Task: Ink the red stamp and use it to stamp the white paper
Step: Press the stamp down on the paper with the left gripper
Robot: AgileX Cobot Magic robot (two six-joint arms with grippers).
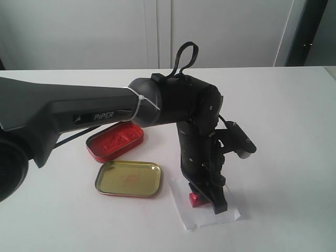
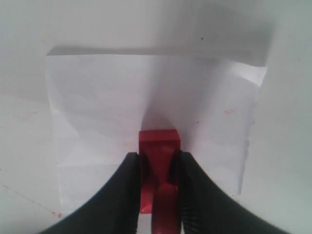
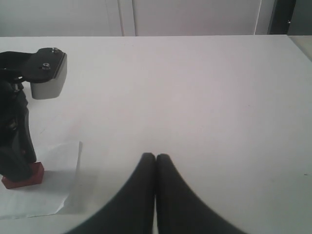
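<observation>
The red stamp (image 2: pixel 159 146) rests with its base down on the white paper (image 2: pixel 122 102), and my left gripper (image 2: pixel 157 168) is shut on it, one finger on each side. From the exterior view the left gripper (image 1: pixel 210 197) points straight down with the red stamp (image 1: pixel 195 199) at its tips on the white paper (image 1: pixel 191 216). In the right wrist view the red stamp (image 3: pixel 24 178) sits on the white paper (image 3: pixel 53 185) far off to the side. My right gripper (image 3: pixel 155 158) is shut, holds nothing, and hovers over bare table.
A rounded rectangular red tin with a red ink pad (image 1: pixel 115 140) lies open on the white table (image 1: pixel 283 105). A gold tin lid (image 1: pixel 128 179) lies beside it, just left of the paper. The left arm (image 1: pixel 79 113) stretches across from the left.
</observation>
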